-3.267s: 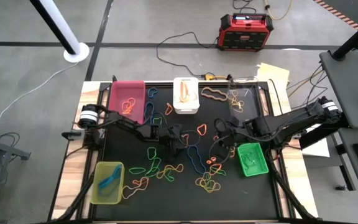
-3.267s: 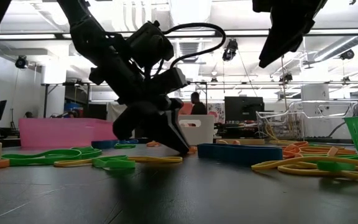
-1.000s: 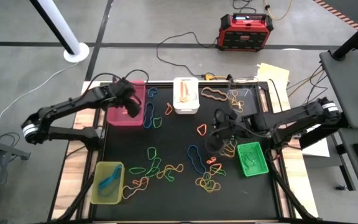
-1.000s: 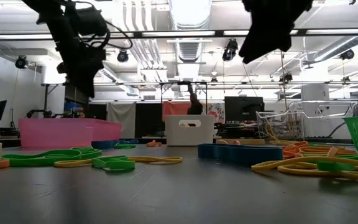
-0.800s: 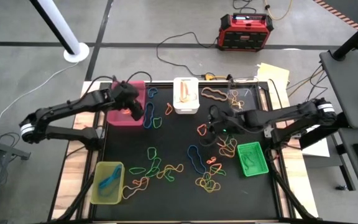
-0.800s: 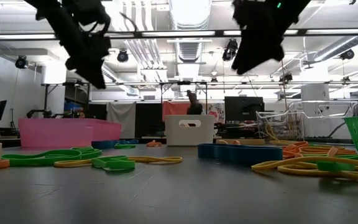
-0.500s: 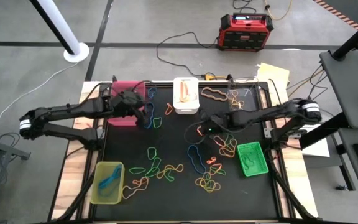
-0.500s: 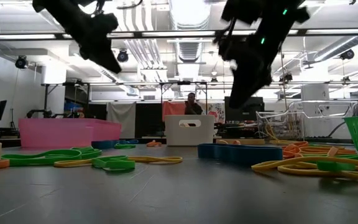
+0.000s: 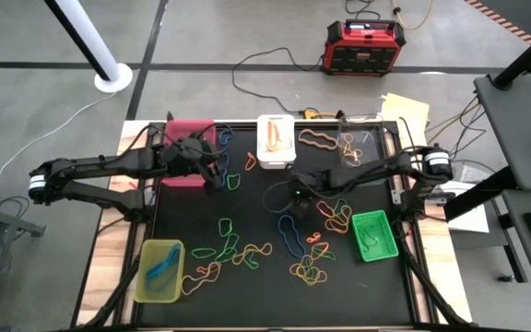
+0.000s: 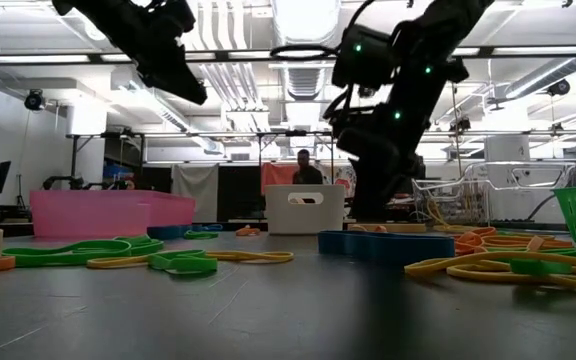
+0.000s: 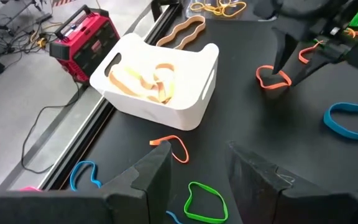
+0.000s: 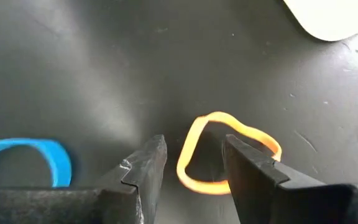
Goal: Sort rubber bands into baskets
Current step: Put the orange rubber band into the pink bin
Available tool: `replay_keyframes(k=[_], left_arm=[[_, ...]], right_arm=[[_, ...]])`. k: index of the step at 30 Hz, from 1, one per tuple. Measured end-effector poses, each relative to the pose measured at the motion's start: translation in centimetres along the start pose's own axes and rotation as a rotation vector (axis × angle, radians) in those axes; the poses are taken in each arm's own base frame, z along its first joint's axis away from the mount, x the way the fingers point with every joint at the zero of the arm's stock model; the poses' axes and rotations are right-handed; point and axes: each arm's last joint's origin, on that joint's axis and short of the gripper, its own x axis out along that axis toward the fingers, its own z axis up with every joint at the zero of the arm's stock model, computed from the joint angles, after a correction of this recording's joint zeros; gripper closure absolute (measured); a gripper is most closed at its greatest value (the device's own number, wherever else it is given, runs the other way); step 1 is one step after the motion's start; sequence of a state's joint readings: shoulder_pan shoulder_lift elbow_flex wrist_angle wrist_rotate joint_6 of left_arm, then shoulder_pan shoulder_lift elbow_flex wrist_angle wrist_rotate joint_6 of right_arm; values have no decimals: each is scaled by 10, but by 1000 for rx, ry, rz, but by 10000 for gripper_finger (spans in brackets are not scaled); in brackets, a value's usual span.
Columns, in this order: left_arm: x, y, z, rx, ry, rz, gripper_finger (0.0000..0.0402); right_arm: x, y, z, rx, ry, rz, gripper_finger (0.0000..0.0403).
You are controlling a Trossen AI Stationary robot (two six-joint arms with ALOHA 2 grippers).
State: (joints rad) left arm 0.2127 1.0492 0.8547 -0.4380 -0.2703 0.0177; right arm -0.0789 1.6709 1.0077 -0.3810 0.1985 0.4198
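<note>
Your overhead picture is evenly lit, with only faint shadows on the black table (image 9: 247, 277). In your table-height picture the ceiling strip lights (image 10: 298, 15) at 12 o'clock glare hard, leaving both arms as dark silhouettes. Your right wrist picture is soft: the orange band (image 12: 225, 152) glows blurred, with a pale sheen on the mat at 10 o'clock. The fingers (image 11: 145, 180) near your left wrist lens are out of focus.

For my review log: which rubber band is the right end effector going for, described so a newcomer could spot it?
Start at the white basket on the mat's far edge. Just in front of it, toward the mat's middle, the right end effector is open over one orange rubber band. It lies alone on bare mat, and the nearest neighbour is a blue band.
</note>
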Motion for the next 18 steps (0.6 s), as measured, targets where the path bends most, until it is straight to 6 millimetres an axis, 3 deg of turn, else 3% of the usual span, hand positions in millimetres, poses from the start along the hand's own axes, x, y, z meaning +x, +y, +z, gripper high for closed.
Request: replay_keyframes(k=[9, 16, 18], left_arm=[[0, 0, 1, -3, -11, 0, 268], [8, -2, -3, 3, -32, -1, 268], [14, -5, -8, 17, -46, -22, 268]], right_arm=[[23, -2, -3, -3, 27, -23, 277], [20, -1, 0, -18, 5, -16, 378], [17, -1, 1, -26, -5, -10, 387]])
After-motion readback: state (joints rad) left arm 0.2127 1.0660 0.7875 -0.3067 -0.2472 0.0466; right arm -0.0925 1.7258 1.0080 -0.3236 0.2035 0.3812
